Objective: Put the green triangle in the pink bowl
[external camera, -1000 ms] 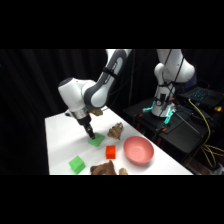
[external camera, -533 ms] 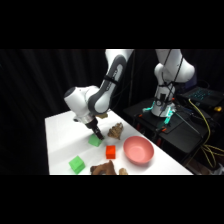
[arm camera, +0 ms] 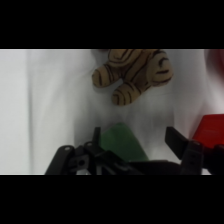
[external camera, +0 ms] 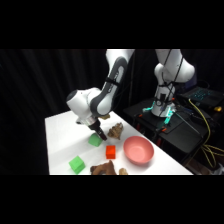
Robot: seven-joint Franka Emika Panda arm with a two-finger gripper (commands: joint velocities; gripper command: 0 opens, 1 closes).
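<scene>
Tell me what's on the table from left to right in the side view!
light-green cube → green triangle under the gripper → red cube → pink bowl

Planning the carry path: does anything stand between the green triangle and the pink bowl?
Yes. The red cube sits on the table between the green triangle and the pink bowl, close to the bowl's near rim. The tool is already at the triangle, nothing between them.
</scene>
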